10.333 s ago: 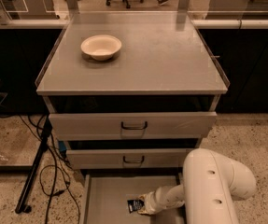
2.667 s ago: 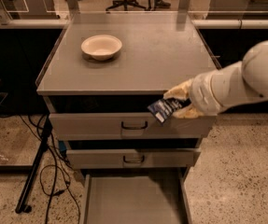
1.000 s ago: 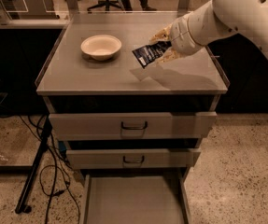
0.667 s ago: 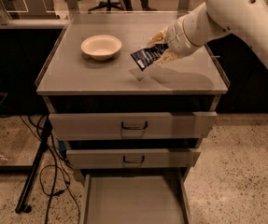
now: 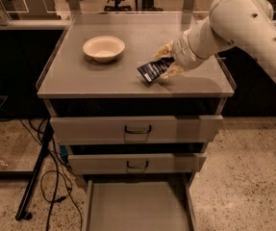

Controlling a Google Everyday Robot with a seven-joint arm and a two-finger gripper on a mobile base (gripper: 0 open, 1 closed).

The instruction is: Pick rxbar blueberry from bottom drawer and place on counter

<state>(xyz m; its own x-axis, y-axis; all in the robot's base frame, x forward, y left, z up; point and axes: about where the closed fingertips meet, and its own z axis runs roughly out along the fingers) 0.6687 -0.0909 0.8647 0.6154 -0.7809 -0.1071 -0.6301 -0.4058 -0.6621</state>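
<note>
The bottom drawer (image 5: pixel 137 208) was seen nearest, pulled open, its grey floor bare; above it the two upper drawers (image 5: pixel 136 128) were shut. On the counter (image 5: pixel 104 78), toward its right front, the gripper (image 5: pixel 168 61) was held low, its fingers closed on the snack bar (image 5: pixel 152 71). The bar was gripped at its right end and stuck out leftward from the fingers, its long axis slanting down to the left, the low corner just above the surface; contact could not be told. Release seemed to need only a short descent. Farther left, the bowl (image 5: pixel 104 48) was set well apart.
</note>
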